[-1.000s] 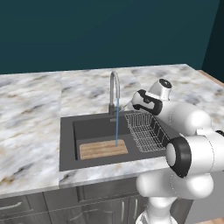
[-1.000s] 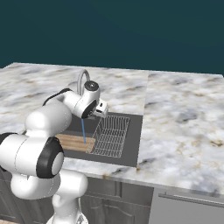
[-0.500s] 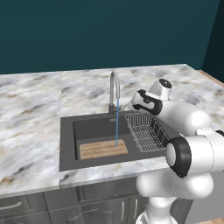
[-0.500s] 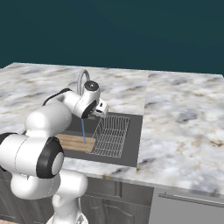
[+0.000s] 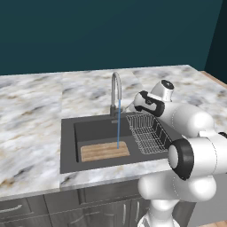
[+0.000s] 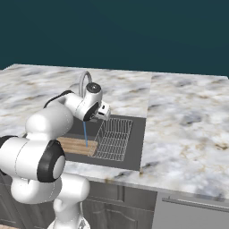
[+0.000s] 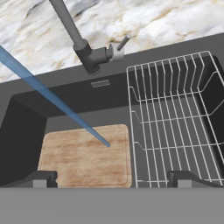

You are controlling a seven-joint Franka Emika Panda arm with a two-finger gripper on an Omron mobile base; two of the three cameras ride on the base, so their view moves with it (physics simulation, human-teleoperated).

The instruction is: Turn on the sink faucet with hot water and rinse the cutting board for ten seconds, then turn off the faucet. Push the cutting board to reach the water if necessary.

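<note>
Across the left base view, a marble worktop [image 5: 35, 106] holds a dark sink [image 5: 68, 146] with a recessed basin. The faucet [image 5: 115, 88] arches over the basin, and a thin blue stream of water [image 5: 118, 126] falls straight down onto the board [image 5: 104, 151], which lies flat on the basin floor toward the front. A wire rack [image 5: 146, 133] fills the basin's right side, just beside the board. The white arm reaches over the rack toward the faucet.

From the right base view, the same stream lands on the board [image 6: 74, 145] near its rack-side end, with the rack [image 6: 114, 138] alongside. The arm's hand hangs above the basin, near the faucet [image 6: 82, 83].

Looking down from the hand view, the tool [image 7: 112, 179] has its two fingertips [image 7: 43, 178] spread wide apart, gripping nothing. Between and beyond them lies the board [image 7: 83, 155], with water [image 7: 57, 100] striking its surface near the upper right. The faucet's lever [image 7: 121, 45] juts out at the side of the dark base [image 7: 92, 59], well apart from the tool.

The rinse appears under way. To do it well, the arm should likely hold off and leave the board alone, since water already reaches it, then approach the small lever squarely, avoiding the rack.
</note>
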